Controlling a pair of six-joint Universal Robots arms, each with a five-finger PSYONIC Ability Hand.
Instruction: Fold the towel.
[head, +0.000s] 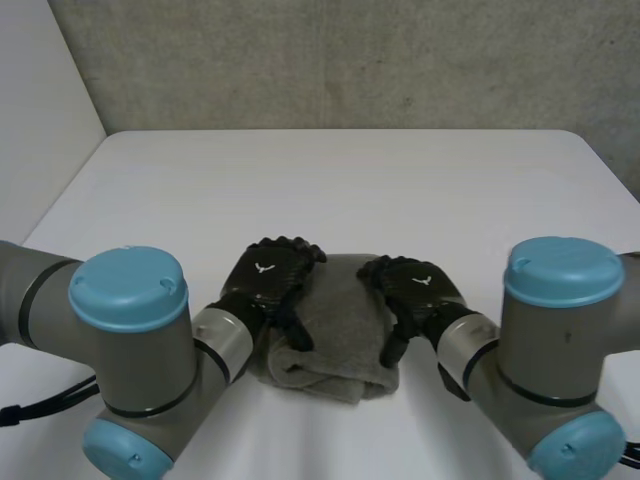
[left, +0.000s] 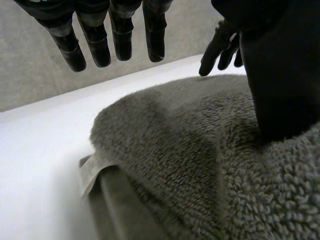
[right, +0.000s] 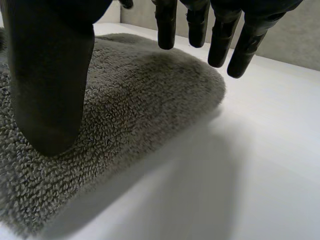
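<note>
1. The towel (head: 340, 325) is a grey, folded, layered pad on the white table (head: 350, 170). It sits toward 6 o'clock from the table's middle, right in front of the robot and between the two arms.
2. The left hand (head: 268, 282) is on the towel's 9 to 10 o'clock side and the right hand (head: 415, 290) is on its 2 to 3 o'clock side. Both are on the cloth, so I'd say neither is nearer.
3. In the left wrist view, the left hand's fingers (left: 122, 40) are straight and hang clear above the pile, released and not grabbing anything. Its thumb (left: 280, 75) comes down onto the terry. The right hand's fingertips poke in just past the towel's far edge.
4. It's the same story in the right wrist view. The fingers (right: 220, 45) are stretched out loose over the towel's rounded edge, and the thumb (right: 50, 75) is planted tip-down on the cloth. Nothing is pinched that I can see.
5. Long axis: honestly, the pad looks about as wide as it is deep, so I can't call one.
6. A flat hem band (left: 95, 167) sticks out from under the top layer beside the left hand, so it looks at least doubled over already.
7. My guess is that any further fold turns on that side-by-side setup. The cloth lies under and inward of each palm, so either hand would have to close on its own flank first.
</note>
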